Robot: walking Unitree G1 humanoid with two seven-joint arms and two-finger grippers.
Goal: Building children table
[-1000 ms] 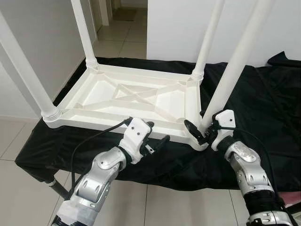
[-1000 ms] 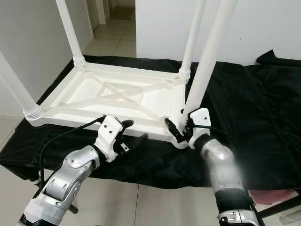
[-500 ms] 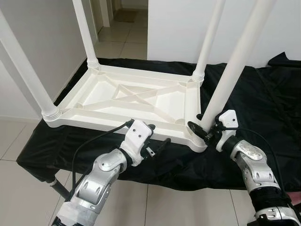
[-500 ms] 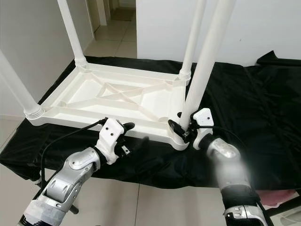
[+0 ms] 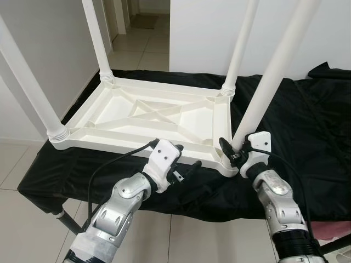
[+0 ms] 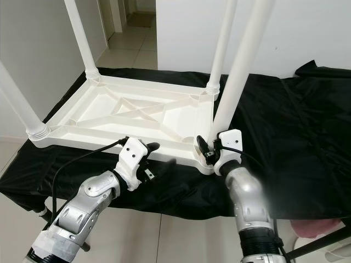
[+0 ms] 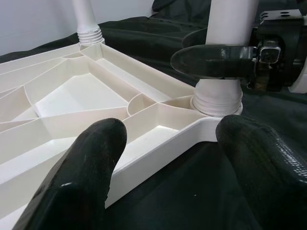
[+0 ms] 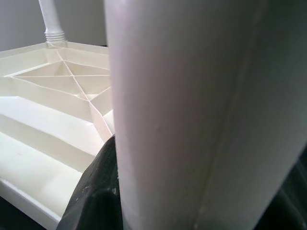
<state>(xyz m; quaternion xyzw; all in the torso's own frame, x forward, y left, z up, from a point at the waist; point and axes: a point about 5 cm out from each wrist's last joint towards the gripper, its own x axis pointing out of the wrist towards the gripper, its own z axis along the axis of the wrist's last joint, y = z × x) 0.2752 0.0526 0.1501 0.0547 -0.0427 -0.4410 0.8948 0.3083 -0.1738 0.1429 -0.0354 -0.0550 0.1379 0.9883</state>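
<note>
Table top (image 5: 148, 118) lies upside down on the black cloth (image 5: 307, 137). Right gripper (image 5: 233, 152) has turned a little, clamped on the near leg (image 5: 269, 90) at its socket, suggesting tightening continues. Left gripper (image 5: 184, 167) hovers open beside the rim.

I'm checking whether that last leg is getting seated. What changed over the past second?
The right gripper turned a little at the base of the near-right table leg, closed around it. The left gripper stayed open, hovering at the front edge of the upturned white tabletop. The tabletop and its other three legs stayed put on the black cloth.
</note>
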